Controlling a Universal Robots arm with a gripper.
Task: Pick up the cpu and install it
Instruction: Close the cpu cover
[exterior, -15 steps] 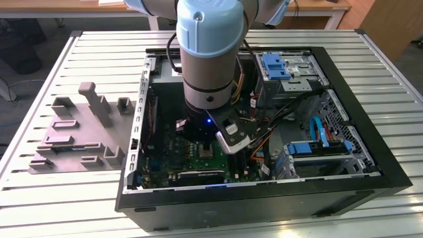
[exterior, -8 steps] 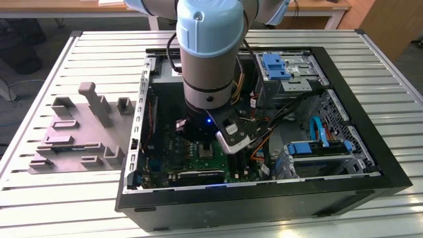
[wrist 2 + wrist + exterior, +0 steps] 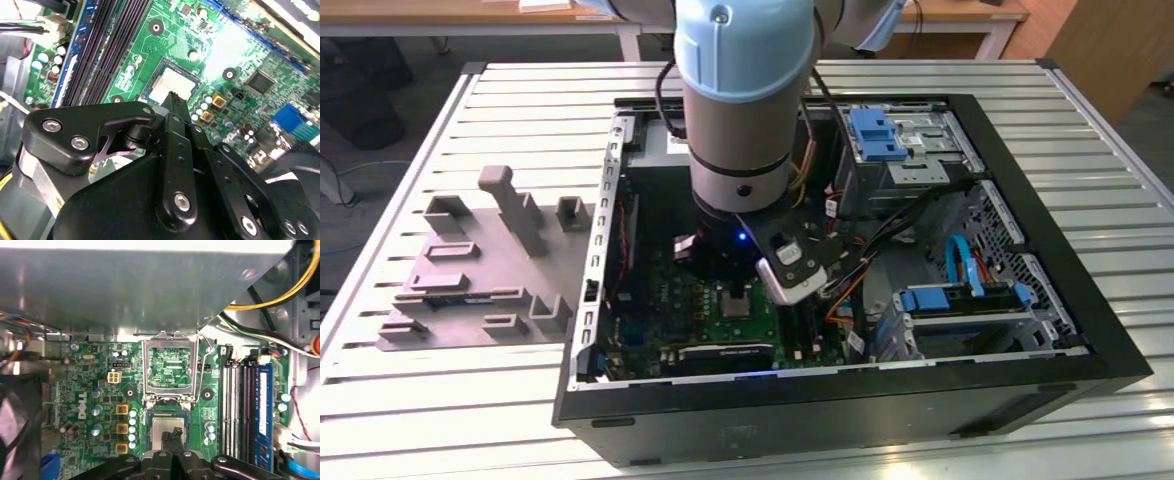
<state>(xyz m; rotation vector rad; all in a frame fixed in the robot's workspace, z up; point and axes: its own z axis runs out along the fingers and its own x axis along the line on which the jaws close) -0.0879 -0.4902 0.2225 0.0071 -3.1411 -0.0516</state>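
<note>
Cpu (image 3: 162, 424) lying flat in motherboard (image 3: 90, 390) socket, load frame (image 3: 169, 365) hinged up alongside; fingers (image 3: 167, 442) closed together, empty, tips directly over chip's metal top, inside open computer case (image 3: 854, 420) on slatted counter (image 3: 520, 100).

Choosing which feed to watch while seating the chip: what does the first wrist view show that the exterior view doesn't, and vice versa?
First wrist view: the cpu lying in its socket beside the opened socket frame, with the gripper right over it; whether they touch I cannot tell. Exterior view: the open computer case on the slatted table, the arm reaching down into it, and the grey tray with upright posts beside the case, on the exterior view's left. Both: the green motherboard.
</note>
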